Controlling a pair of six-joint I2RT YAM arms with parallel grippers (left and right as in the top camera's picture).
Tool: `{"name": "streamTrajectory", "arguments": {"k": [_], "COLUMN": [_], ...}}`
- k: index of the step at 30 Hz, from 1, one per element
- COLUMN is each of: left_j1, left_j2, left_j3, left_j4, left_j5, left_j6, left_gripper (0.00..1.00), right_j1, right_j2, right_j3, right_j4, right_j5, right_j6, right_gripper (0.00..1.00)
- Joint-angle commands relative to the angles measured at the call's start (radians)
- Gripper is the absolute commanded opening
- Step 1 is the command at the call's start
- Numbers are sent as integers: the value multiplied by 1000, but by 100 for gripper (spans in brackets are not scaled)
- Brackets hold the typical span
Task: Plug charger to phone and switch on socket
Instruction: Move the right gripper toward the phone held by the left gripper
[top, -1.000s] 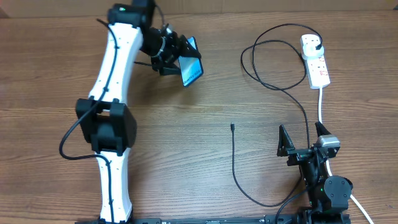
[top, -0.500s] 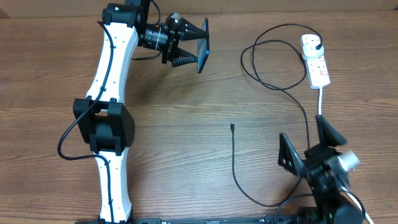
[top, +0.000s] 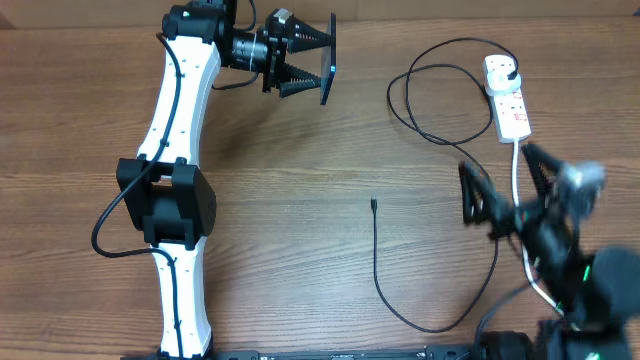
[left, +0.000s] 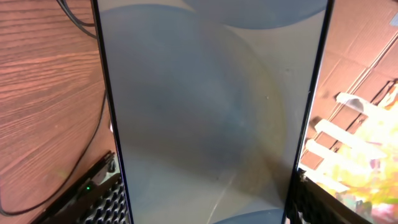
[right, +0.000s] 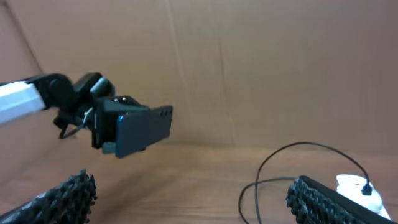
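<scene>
My left gripper is shut on the phone and holds it off the table at the far middle, edge-on to the overhead camera. The phone's pale grey face fills the left wrist view and shows side-on in the right wrist view. The charger's black cable lies on the table with its tip free at mid-table. Its black plug sits in the white socket at the far right. My right gripper is open, empty and raised, right of the tip.
The socket's thick white cord runs toward the right arm's base. The black cable loops left of the socket. A brown cardboard wall stands behind the table. The left arm's white links span the left side.
My left gripper raised the phone and turned it from screen-up to edge-on, moving slightly right. My right arm rose and swung away from the table's near edge toward the socket.
</scene>
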Motion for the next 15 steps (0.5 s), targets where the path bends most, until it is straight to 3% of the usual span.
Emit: {"name": "streamTrajectory", "arguments": {"k": [1,3,5,7,9,11,15], "left_j1": [-2,-2,-2,-2,-2,-2,-2], "left_j2": [-1,-1,-1,-1,-1,-1,-1], "left_j3": [26,26,26,26,26,26,26], "left_j4": [32,59,85,104,114,115,115], "left_j5": [52,51,51,35,7,-20,-43], "left_j6": [-72,-100,-132,-171,-202,-219,-226], "left_gripper": [60,60,60,60,61,61,61], "right_j1": [6,6,8,18,38,71,180], "right_j2": [211,309,393,472,541,599,682], "right_j3": [193,255,278,280,280,283,335], "right_j4": [-82,-96,4,151,246,273,103], "right_j5": [-167,-364,-525,-587,-580,-542,-226], "right_j6": [-26,21,50,220,356,377,360], "right_gripper": [100,100,100,100,100,100,99]}}
